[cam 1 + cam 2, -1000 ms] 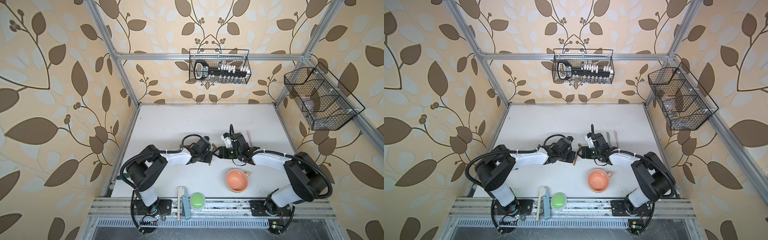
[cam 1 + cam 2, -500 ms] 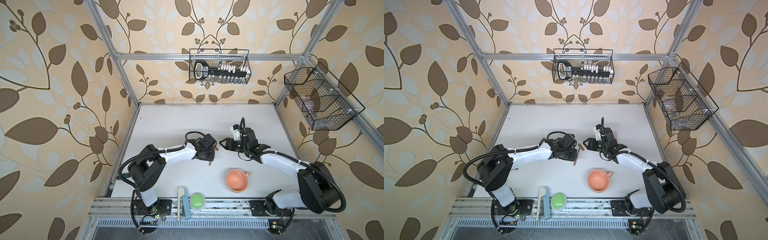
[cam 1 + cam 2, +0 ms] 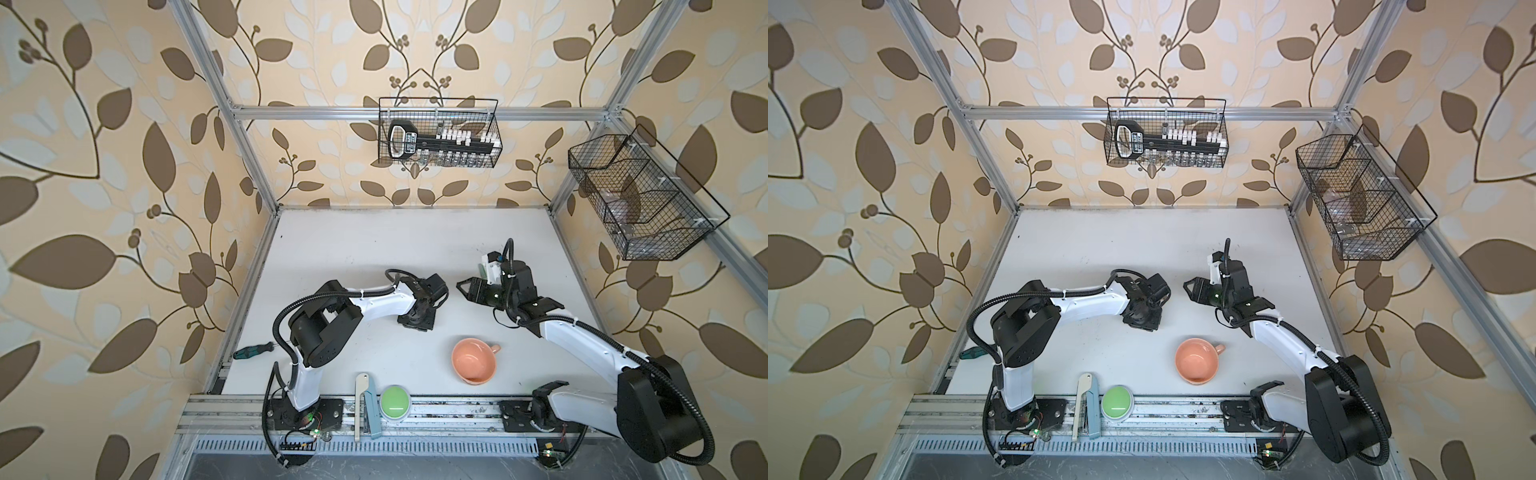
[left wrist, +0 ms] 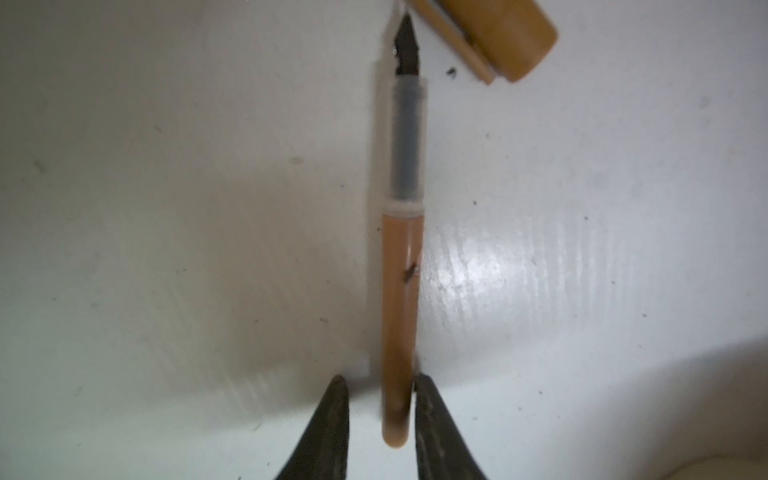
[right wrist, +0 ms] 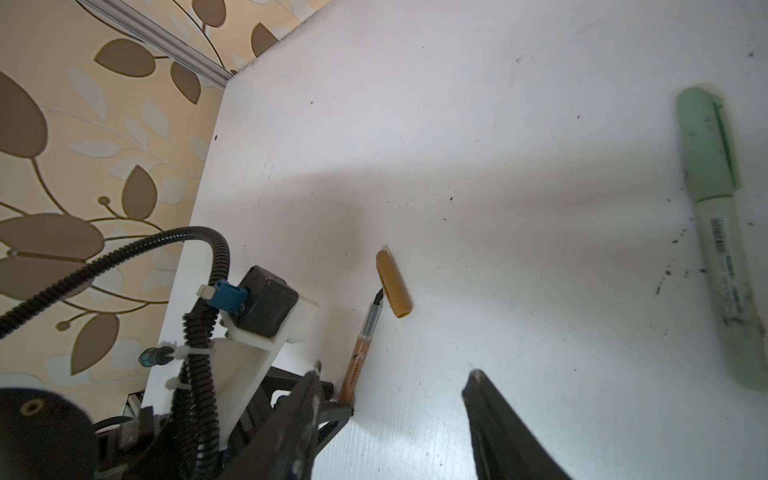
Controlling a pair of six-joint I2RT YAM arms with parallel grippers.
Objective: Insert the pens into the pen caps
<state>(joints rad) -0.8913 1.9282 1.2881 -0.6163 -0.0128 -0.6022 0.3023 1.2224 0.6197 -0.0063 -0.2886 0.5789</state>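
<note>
left gripper (image 4: 377, 382) astride pen (image 4: 401, 291), tip toward cap (image 4: 505, 37)

The tan-brown pen (image 4: 401, 291) lies flat on the tabletop (image 4: 166, 208), uncapped, its dark nib just beside the loose tan-brown cap (image 4: 498, 37). Well apart lies the pale green pen (image 5: 727, 270), its green cap (image 5: 706, 145) on.

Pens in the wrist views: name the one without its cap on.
The tan-brown pen at the left gripper: its dark tip is bare, the tan-brown cap loose beside it. The green pen wears its cap.
</note>
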